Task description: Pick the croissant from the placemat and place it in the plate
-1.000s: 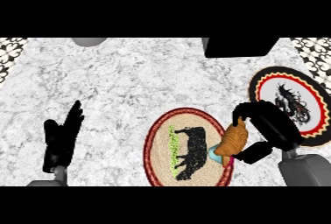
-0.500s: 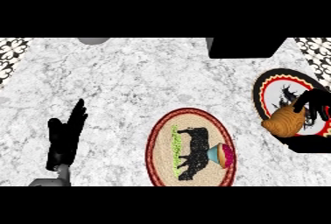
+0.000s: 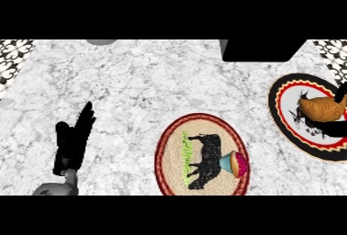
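Note:
The brown croissant point(image 3: 322, 109) lies over the white middle of the plate point(image 3: 287, 120), a round plate with a black and red rim at the right edge of the head view. Only two dark parts of my right hand point(image 3: 341, 95) show at that edge, one against the croissant's upper right end and a larger one beneath its right part; the rest is out of view. The oval placemat point(image 3: 173, 158), red-rimmed with a black animal picture, lies left of the plate, with no croissant on it. My left hand point(image 3: 73, 142) rests open at the lower left, fingers straight, far from both.
A small cupcake point(image 3: 234, 164) with a teal cup and pink top stands on the placemat's right side. A black block point(image 3: 261, 49) sits at the counter's far edge, right of centre. A grey round thing point(image 3: 100, 42) shows at the far edge, left.
My right hand carried the croissant from the placemat's right side rightward to the plate, and has slid almost out of view. The left hand has not moved.

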